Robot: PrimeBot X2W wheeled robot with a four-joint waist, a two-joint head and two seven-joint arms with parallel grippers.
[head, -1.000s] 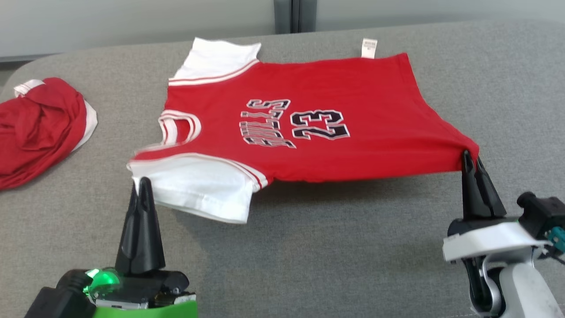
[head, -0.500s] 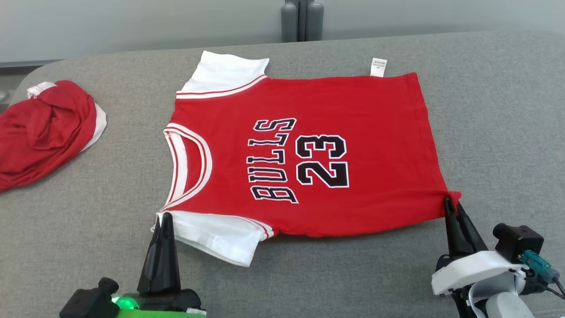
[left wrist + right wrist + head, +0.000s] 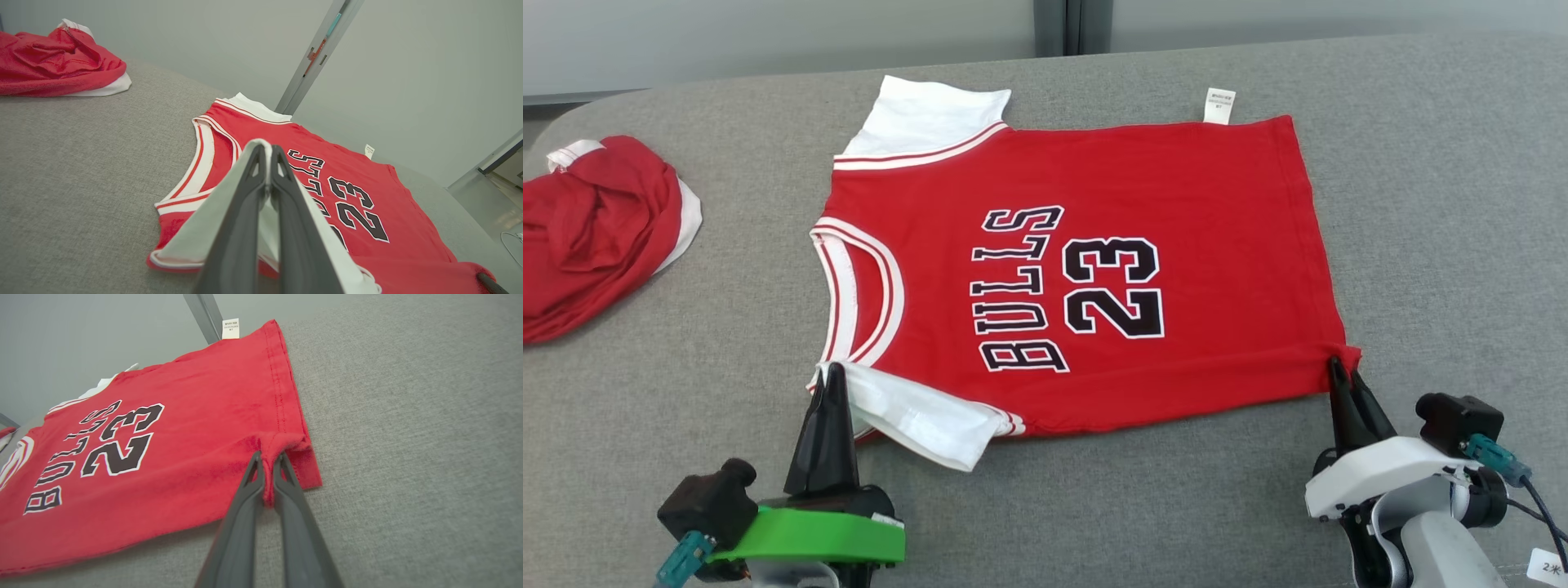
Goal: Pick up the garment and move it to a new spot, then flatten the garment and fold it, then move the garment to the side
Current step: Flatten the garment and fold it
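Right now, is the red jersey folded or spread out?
Spread out: the jersey lies flat, print up, on the grey surface; only its near white sleeve and near bottom corner are rumpled, pinched by the end effectors.

Possibly lab: grey fabric tabletop [image 3: 1421, 204]

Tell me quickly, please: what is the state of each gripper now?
Left gripper: closed, holding the white sleeve of the shirt.
Right gripper: closed, holding the shirt's bottom corner.

Both arms reach forward low, fingers pointing away. The left gripper [image 3: 832, 380] and right gripper [image 3: 1343, 371] are each pinched tight on the jersey [image 3: 1094, 180].
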